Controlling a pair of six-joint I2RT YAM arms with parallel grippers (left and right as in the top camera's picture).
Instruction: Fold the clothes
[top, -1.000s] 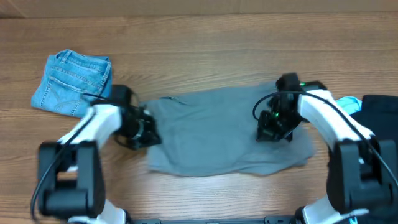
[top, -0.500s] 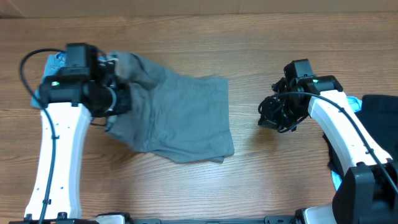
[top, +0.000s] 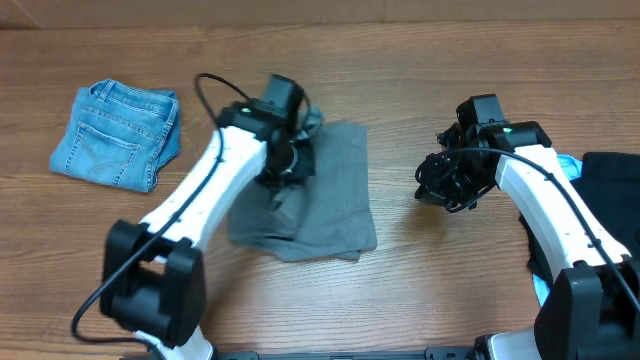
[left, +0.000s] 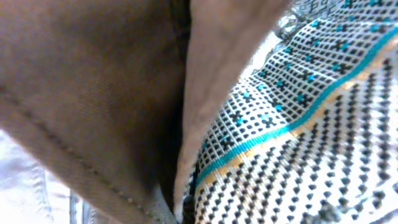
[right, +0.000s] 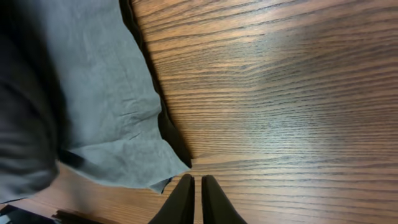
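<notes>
**A:** Which step is being carried out at this moment?

**B:** A fold is being made, as it is judged. The pair of plain grey cotton shorts (top: 330, 205) is lying on the brown wooden table (top: 420, 290), near the folded denim-blue garment (top: 115, 135) and on its right side. One end is being held up in a bunch by the left gripper (top: 290, 160).

**A:** Is the cloth really being gripped there?

**B:** The left fingers are being hidden by fabric in the wrist view. There, only grey cloth with a seam and a white lining with black dots and a teal stripe (left: 298, 124) are being shown. From above, the jaws are being judged as closed together on the shorts' edge.

**A:** And the other arm?

**B:** The right gripper (right: 197, 196) is being held farther from the denim garment, beyond the shorts' far edge and apart from it. Its fingers are almost together, and nothing is being held between them.

**A:** What is being asked for next?

**B:** Probably the lifted end is to be laid flat over the lower layer and let go. The edges must be matched, or a crooked fold is being risked. The black garment (top: 610, 200) and the light blue cloth (top: 565, 165), farthest from the denim, are waiting unfolded.
</notes>
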